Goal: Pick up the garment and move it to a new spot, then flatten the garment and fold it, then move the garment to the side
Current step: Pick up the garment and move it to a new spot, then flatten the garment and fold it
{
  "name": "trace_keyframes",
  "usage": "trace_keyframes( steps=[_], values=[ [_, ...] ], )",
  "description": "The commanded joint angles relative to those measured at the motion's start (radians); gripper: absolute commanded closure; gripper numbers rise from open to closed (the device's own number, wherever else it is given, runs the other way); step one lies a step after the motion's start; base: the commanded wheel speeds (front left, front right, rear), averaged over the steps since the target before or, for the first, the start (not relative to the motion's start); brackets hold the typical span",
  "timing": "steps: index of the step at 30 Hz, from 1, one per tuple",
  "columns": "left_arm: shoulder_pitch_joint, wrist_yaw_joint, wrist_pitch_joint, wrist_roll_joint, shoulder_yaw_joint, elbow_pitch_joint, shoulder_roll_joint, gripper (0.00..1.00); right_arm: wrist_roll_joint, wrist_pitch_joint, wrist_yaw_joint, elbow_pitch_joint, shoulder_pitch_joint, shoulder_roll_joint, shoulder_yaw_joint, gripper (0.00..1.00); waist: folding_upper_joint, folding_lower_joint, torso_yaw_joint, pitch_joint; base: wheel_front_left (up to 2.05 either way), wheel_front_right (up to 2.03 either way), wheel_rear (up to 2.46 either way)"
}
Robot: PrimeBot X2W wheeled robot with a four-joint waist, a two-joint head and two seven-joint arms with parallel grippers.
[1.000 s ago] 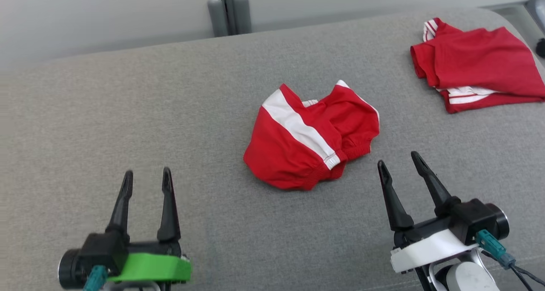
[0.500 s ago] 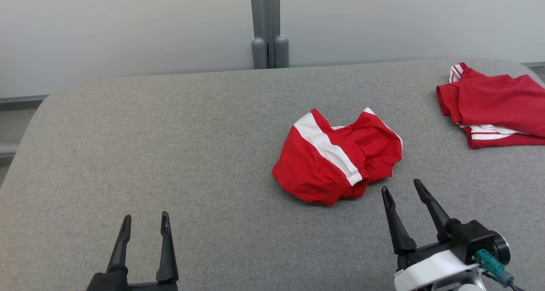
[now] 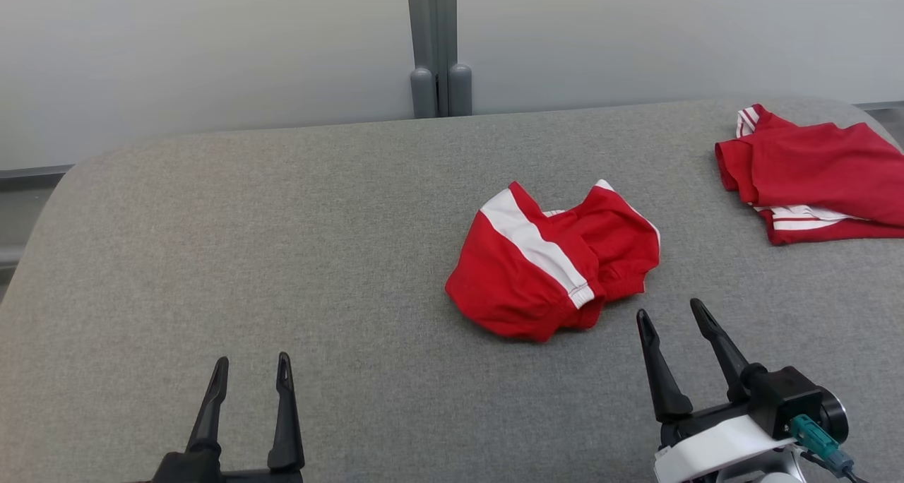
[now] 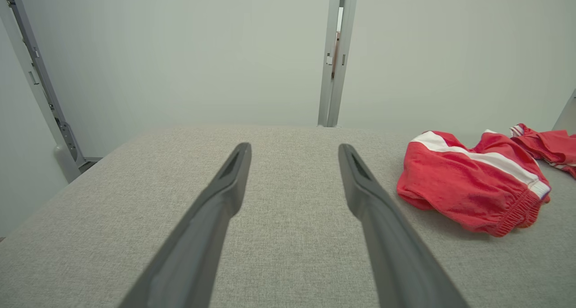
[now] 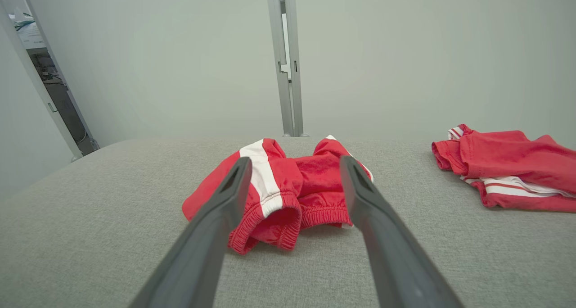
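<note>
The garment (image 3: 554, 260), red shorts with a white side stripe, lies crumpled near the middle of the grey padded table (image 3: 282, 243). It also appears at the right of the left wrist view as the garment (image 4: 468, 182) and straight ahead in the right wrist view as the garment (image 5: 279, 191). My right gripper (image 3: 671, 313) is open just in front and to the right of it, apart from the cloth. My left gripper (image 3: 253, 363) is open over bare table at the lower left, far from the shorts. Both hold nothing.
A second red garment with white stripes (image 3: 812, 172) lies folded at the table's far right corner. A grey post (image 3: 439, 45) stands against the pale wall behind the table. The table's rounded left edge (image 3: 42, 215) drops away.
The head camera has tilted up, so everything sits lower in its picture and the wall shows. Both grippers stay open; the shorts lie as before.
</note>
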Motion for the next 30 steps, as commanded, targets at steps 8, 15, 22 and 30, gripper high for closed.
trace_keyframes(
  steps=[8,15,22,30],
  values=[
    [0.004,0.001,0.0,0.014,-0.011,0.005,0.0,0.0,0.004,0.0,-0.001,0.0,0.014,-0.001,-0.002,0.0,0.0,0.0,-0.005,0.0,0.0,0.0,0.0],
    [0.008,0.004,0.0,0.017,-0.021,0.006,0.0,0.0,0.004,0.0,-0.001,0.001,0.014,-0.004,-0.001,0.0,0.0,0.0,-0.008,-0.004,0.0,0.0,0.0],
    [0.004,0.001,0.0,0.025,-0.026,0.006,0.0,0.0,0.005,0.0,-0.001,-0.002,0.013,-0.004,-0.001,0.0,0.0,0.0,-0.011,-0.002,0.0,0.0,0.0],
    [0.0,0.002,0.0,0.022,-0.034,0.009,0.0,0.0,0.008,0.0,-0.001,-0.002,0.009,-0.005,0.0,0.0,0.0,0.0,-0.015,0.007,0.0,0.0,0.0]
  ],
)
